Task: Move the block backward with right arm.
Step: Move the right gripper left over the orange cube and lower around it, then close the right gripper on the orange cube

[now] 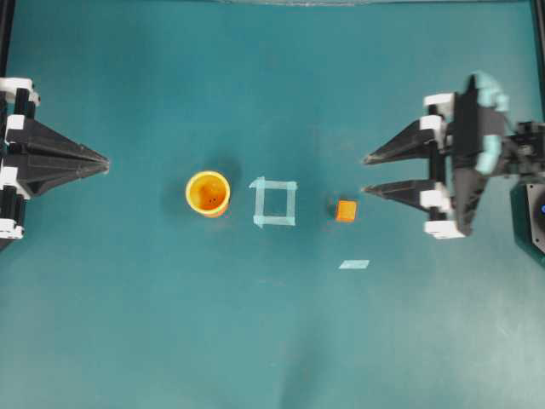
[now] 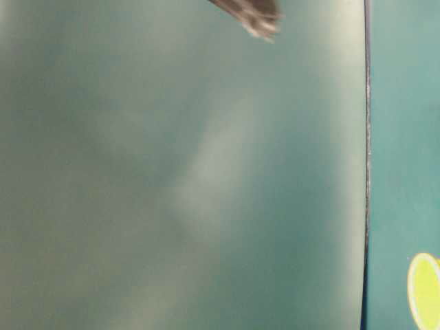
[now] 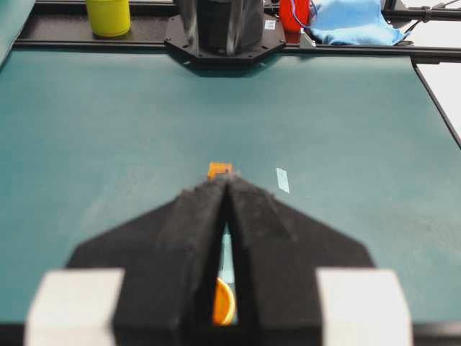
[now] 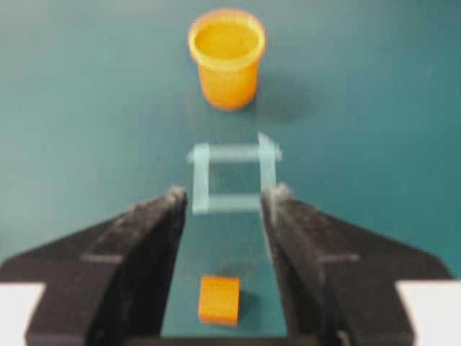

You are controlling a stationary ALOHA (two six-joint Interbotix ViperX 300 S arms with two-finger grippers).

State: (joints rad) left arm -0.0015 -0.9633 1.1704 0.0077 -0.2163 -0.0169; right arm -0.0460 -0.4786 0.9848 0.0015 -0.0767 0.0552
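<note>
While the block (image 1: pixel 346 210) lies flat, slightly skewed, right fingers (image 1: pixel 387 154) spread, left fingers (image 1: pixel 85 160) pressed together.

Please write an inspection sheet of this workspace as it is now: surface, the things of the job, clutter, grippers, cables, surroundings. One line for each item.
Surface: teal mat, with a pale tape square at the middle and a loose tape strip nearer the right arm.
Job's things: orange block flat on the mat, outside the tape square, between it and the right gripper.
Clutter: yellow-orange cup, upright, on the far side of the square from the block.
Grippers: right gripper open, nothing held, block in line between its fingers in the wrist view; left gripper shut, empty, parked at the left edge.
Cables: nothing seen on the mat.
Surroundings: yellow cup, red object and blue cloth beyond the mat edge.
</note>
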